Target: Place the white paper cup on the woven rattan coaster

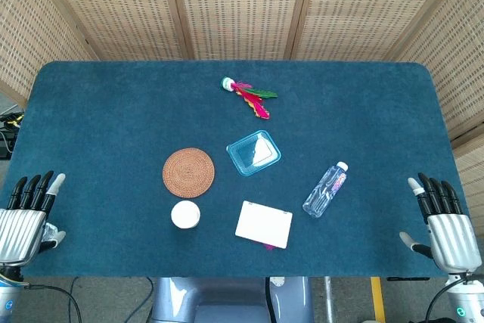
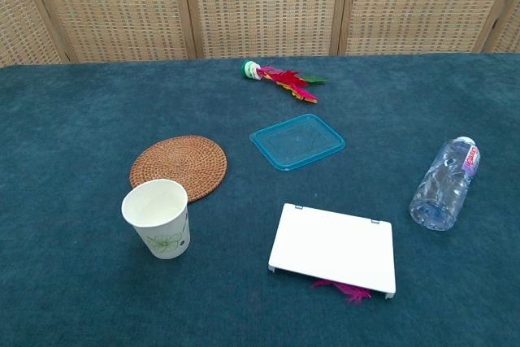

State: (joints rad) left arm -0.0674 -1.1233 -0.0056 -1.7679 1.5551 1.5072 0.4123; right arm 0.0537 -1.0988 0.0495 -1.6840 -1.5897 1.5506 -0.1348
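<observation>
The white paper cup [image 1: 185, 214] [image 2: 158, 219] stands upright on the blue table, just in front of the round woven rattan coaster [image 1: 188, 172] [image 2: 179, 166], which lies flat and bare. My left hand [image 1: 26, 213] hovers above the table's front left corner, fingers straight and apart, holding nothing, far left of the cup. My right hand [image 1: 441, 222] hovers above the front right corner, also spread and empty. Neither hand shows in the chest view.
A blue plastic lid [image 1: 253, 152] [image 2: 296, 141] lies right of the coaster. A white flat box [image 1: 263, 224] [image 2: 333, 249] sits at the front, a clear water bottle [image 1: 325, 190] [image 2: 444, 184] lies to the right, and a feathered shuttlecock [image 1: 248, 94] [image 2: 280, 77] is at the back.
</observation>
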